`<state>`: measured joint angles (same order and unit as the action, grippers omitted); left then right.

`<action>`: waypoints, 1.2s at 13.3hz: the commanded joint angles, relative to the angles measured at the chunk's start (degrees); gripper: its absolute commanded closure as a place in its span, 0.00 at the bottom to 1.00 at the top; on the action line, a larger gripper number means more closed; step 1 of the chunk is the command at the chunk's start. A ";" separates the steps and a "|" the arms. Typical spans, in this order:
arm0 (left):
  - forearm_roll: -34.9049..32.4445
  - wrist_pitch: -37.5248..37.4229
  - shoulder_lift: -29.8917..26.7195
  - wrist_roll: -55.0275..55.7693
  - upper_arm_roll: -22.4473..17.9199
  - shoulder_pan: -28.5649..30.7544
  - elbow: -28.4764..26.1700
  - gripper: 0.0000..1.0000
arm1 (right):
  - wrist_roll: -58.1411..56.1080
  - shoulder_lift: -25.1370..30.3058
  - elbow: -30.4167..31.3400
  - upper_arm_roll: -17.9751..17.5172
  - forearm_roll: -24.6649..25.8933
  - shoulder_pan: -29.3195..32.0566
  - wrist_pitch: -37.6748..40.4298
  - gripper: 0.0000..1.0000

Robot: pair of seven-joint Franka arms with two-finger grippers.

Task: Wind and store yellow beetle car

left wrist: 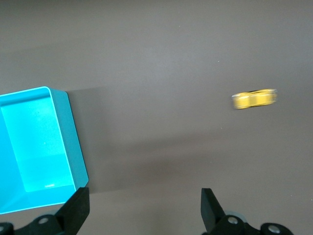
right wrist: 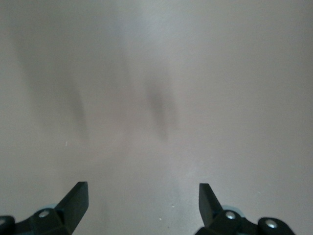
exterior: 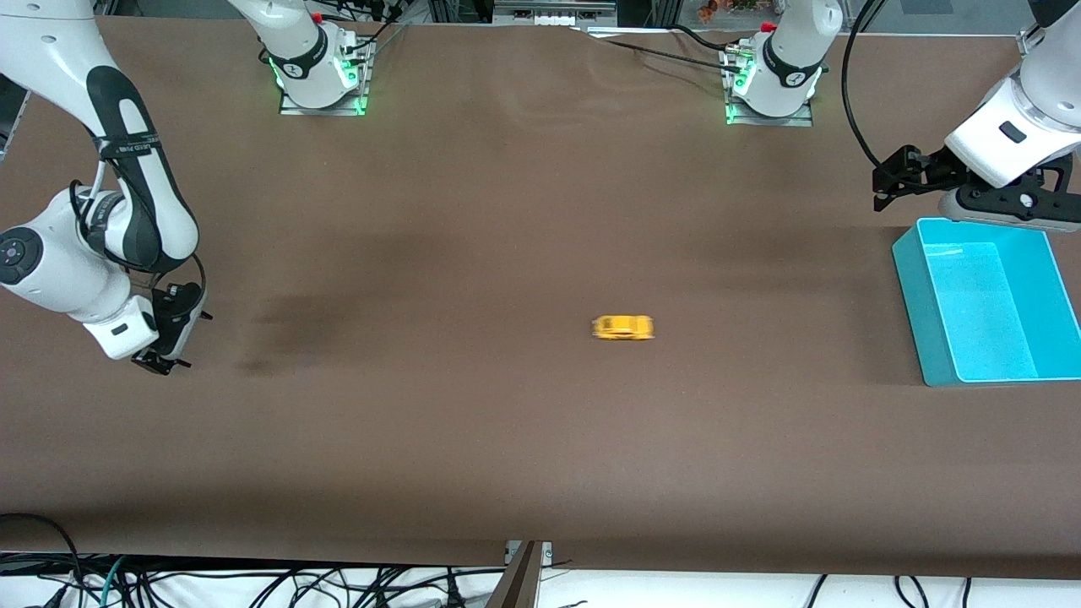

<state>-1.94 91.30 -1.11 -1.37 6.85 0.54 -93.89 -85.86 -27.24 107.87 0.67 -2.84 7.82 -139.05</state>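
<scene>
The yellow beetle car (exterior: 623,328) is on the brown table near its middle, blurred as if rolling; it also shows in the left wrist view (left wrist: 254,99). My left gripper (exterior: 888,181) is open and empty, up in the air beside the teal bin (exterior: 916,312) at the left arm's end of the table; its fingers (left wrist: 77,208) frame bare table next to the bin (left wrist: 68,132). My right gripper (exterior: 160,361) is open and empty, low over bare table at the right arm's end, well away from the car. Its wrist view shows only table between the fingers (right wrist: 76,198).
The teal bin is empty and open-topped. The arm bases (exterior: 321,72) stand along the table's edge farthest from the front camera. Cables hang below the table's near edge (exterior: 524,557).
</scene>
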 commanded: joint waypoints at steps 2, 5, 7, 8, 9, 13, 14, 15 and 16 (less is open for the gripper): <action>0.45 0.10 0.49 -0.47 0.01 -0.10 -1.81 0.00 | 16.82 1.13 -3.63 -1.63 -0.67 -0.44 6.33 0.00; 0.45 0.36 0.84 -0.56 0.01 -0.10 -3.58 0.00 | 34.30 1.75 -6.61 -3.04 -0.58 -1.05 13.16 0.00; 0.19 0.45 1.55 -0.56 -0.08 -0.10 -4.19 0.00 | 46.95 1.75 -11.08 -3.04 -0.41 -3.59 20.80 0.00; 0.10 0.45 1.72 -0.99 -0.17 -0.01 -4.89 0.00 | 53.89 1.75 -12.85 -3.04 0.03 -4.91 23.54 0.00; 0.10 0.45 1.72 -2.13 -0.17 0.25 -5.94 0.00 | 60.83 1.75 -13.82 -2.95 0.21 -6.14 25.30 0.00; 0.01 8.16 1.81 -17.65 -0.25 3.33 -13.23 0.00 | 76.87 5.87 -14.71 -3.04 0.30 -8.78 30.67 0.00; -0.25 11.93 1.81 -22.40 -0.34 3.85 -15.42 0.00 | 79.60 7.01 -15.14 -3.13 0.30 -9.22 32.68 0.00; -0.25 15.97 1.90 -27.75 -0.34 5.08 -18.23 0.00 | 81.01 8.16 -16.28 -3.13 0.30 -9.49 35.23 0.00; -0.25 19.75 2.16 -33.81 -0.26 6.48 -20.17 0.00 | 80.59 8.52 -18.03 -3.04 0.12 -9.58 37.78 0.00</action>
<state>-1.98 105.00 1.75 -25.08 6.20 4.62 -109.46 -7.37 -21.02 91.94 -2.38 -2.87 -1.60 -106.04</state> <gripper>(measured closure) 0.000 0.000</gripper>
